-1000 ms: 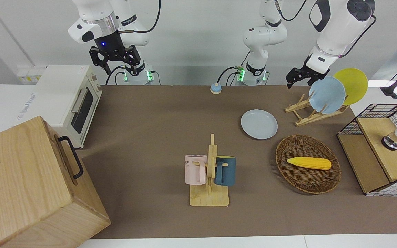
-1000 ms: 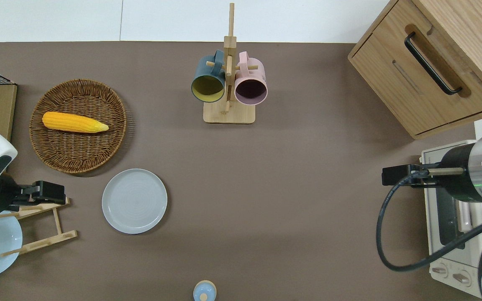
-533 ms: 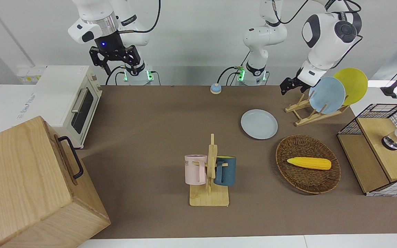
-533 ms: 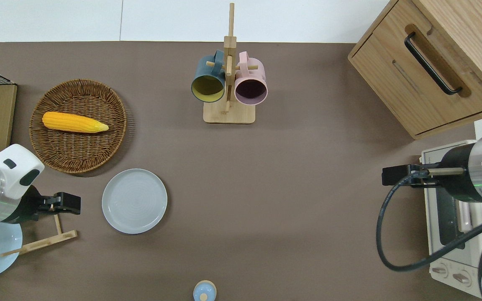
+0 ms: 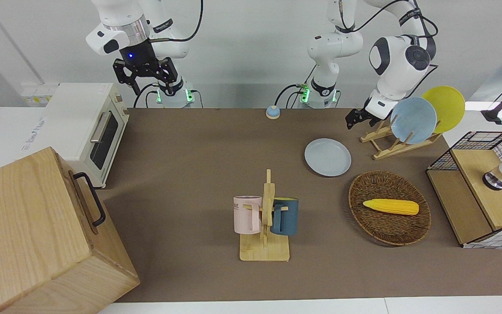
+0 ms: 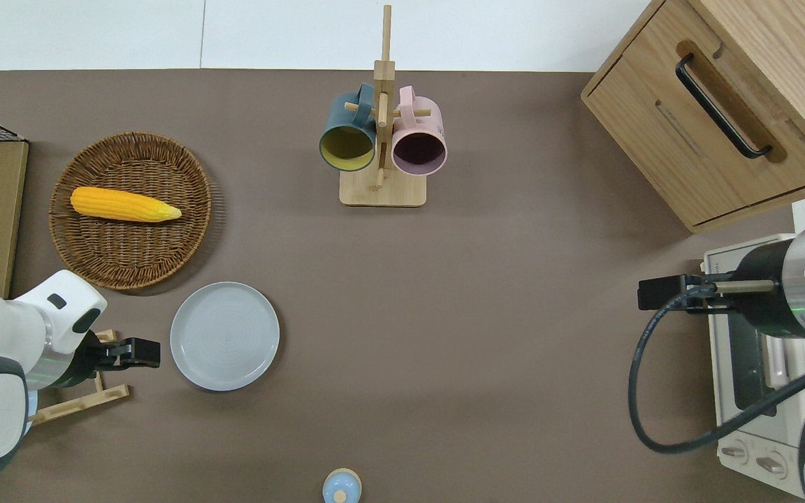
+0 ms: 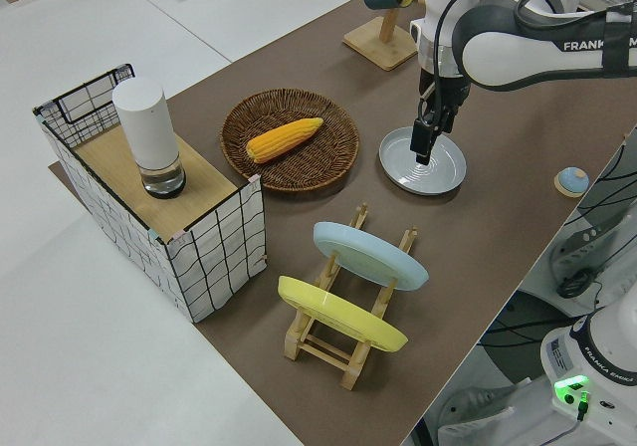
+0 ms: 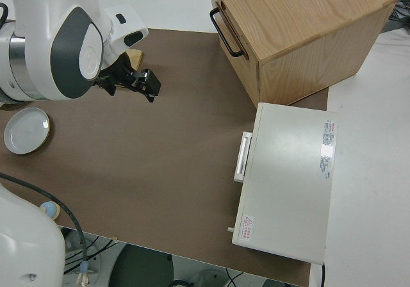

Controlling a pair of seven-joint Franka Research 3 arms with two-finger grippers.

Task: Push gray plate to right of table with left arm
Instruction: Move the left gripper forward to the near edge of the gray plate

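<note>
The gray plate [image 5: 327,157] lies flat on the brown table [image 5: 198,174], nearer to the robots than the wicker basket; it also shows in the overhead view [image 6: 224,335] and the left side view [image 7: 422,161]. My left gripper [image 6: 147,353] is open and empty, pointing down. It hangs low over the table between the wooden dish rack and the plate's rim, just off the rim on the left arm's end, and it shows in the front view [image 5: 352,120] too. My right gripper [image 5: 146,80] is parked, open and empty.
The dish rack [image 5: 386,144] holds a sky-blue plate [image 5: 413,120] and a yellow plate [image 5: 445,108]. A wicker basket [image 5: 390,231] holds corn [image 5: 390,206]. A mug stand [image 5: 265,218] is mid-table. A wooden cabinet [image 5: 37,235] and a toaster oven [image 5: 89,126] stand at the right arm's end.
My left gripper has come down, shifting only slightly toward the gray plate, ending close to its rim. The plate and the right arm have not moved.
</note>
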